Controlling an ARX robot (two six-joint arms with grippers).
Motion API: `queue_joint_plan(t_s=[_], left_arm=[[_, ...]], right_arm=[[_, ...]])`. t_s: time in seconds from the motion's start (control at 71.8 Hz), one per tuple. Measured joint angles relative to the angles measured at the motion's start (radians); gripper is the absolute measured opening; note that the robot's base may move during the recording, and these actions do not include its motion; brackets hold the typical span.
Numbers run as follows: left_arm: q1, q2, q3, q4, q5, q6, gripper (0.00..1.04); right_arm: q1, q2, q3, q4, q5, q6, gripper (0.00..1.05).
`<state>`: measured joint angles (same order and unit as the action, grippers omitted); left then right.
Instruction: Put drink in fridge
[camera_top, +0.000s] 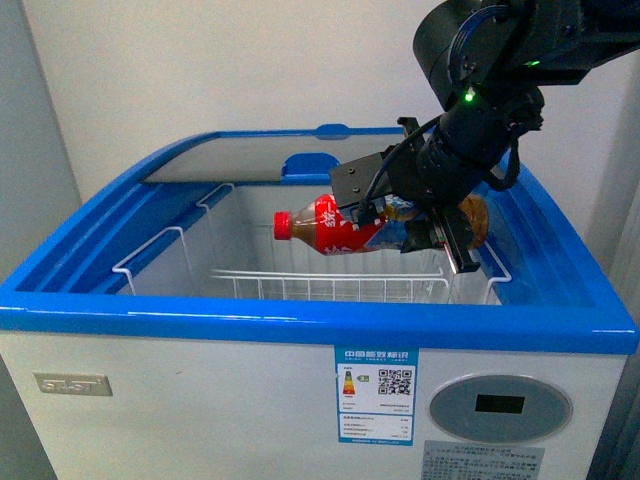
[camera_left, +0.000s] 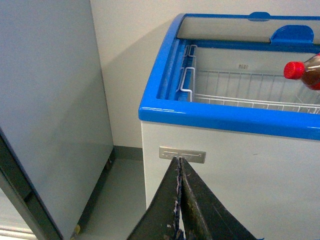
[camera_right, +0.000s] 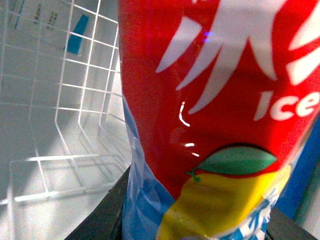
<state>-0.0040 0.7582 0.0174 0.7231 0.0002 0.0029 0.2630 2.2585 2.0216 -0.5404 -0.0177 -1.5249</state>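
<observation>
While the right gripper (camera_top: 405, 222) clamps the drink (camera_top: 335, 228) at mid-body, the front view has the bottle lying roughly level over the open top of the fridge (camera_top: 250, 322), red cap pointing to the robot's left, clear of the wire baskets (camera_top: 330, 285) below. Glass lid (camera_top: 240, 160) sits slid to the back. Blue rim all round, white front with an energy sticker (camera_top: 376, 393) and a grey control panel (camera_top: 500, 405). Plain white wall (camera_top: 200, 60) behind.

Left wrist view: left gripper (camera_left: 180, 200) has both fingers pressed together, nothing between them, low in front of the fridge's white face near a metal nameplate (camera_left: 182, 154). Grey cabinet (camera_left: 50, 100) stands beside the fridge, grey floor (camera_left: 120, 200) between them. Bottle cap (camera_left: 296, 70) shows over the baskets.

Right wrist view: red label with white lettering and a lemon graphic fills the frame; 2 dark fingers (camera_right: 100, 220) against it, white basket wire (camera_right: 85, 100) behind.
</observation>
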Motion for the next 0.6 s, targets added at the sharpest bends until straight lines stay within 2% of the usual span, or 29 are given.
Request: queue_joint_plan(t_s=[0.265, 0.418, 0.599], left_arm=[[0.000, -0.188, -0.002, -0.165, 0.000, 0.000, 0.03], [0.000, -0.267, -0.002, -0.238, 0.000, 0.000, 0.03], [0.000, -0.351, -0.002, -0.318, 0.000, 0.000, 0.03]], right_arm=[[0.020, 0.157, 0.194, -0.021, 0.035, -0.063, 0.40], [0.028, 0.201, 0.215, -0.001, 0.041, -0.094, 0.40], [0.041, 0.225, 0.184, 0.100, 0.044, -0.126, 0.40]])
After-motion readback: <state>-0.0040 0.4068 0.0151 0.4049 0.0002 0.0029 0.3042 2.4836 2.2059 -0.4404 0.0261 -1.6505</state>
